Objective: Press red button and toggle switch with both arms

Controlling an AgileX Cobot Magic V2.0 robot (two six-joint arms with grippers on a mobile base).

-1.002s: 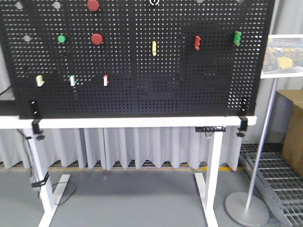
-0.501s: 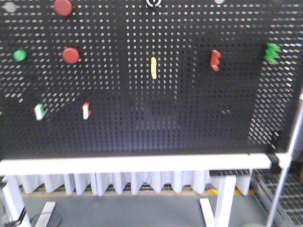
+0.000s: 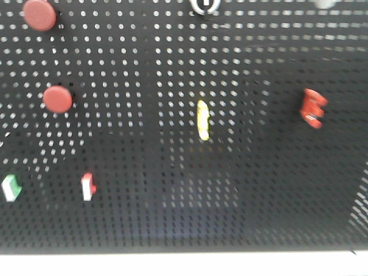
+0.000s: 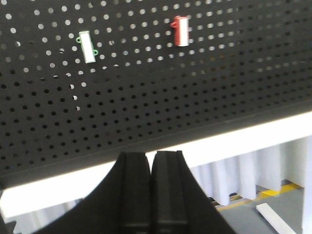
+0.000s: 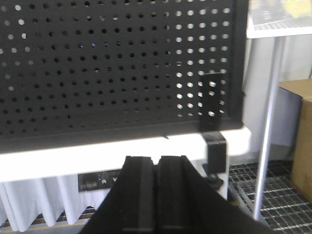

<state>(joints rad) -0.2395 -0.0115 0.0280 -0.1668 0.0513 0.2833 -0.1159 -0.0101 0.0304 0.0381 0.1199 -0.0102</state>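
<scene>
The big board [image 3: 259, 190] is black and dull, full of little holes, and looks like thin metal. The lower red button [image 3: 57, 99] and the upper red button [image 3: 39, 14] look like smooth plastic. The left claw [image 4: 151, 158] and the right claw [image 5: 157, 161] are dull black plastic. The table [image 5: 73, 151] edge is smooth and white. White cloth [image 5: 29, 204] hangs under it in folds. The pole [image 5: 267, 122] is shiny grey metal. The box [image 5: 303, 141] is brown cardboard. The floor grate [image 5: 278, 195] is metal.

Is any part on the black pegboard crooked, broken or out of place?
Nothing stands out. The upper red button, the lower red button and the toggle switch sit on the pegboard with no visible damage, though the front view is blurred. The left gripper and right gripper are shut.
</scene>
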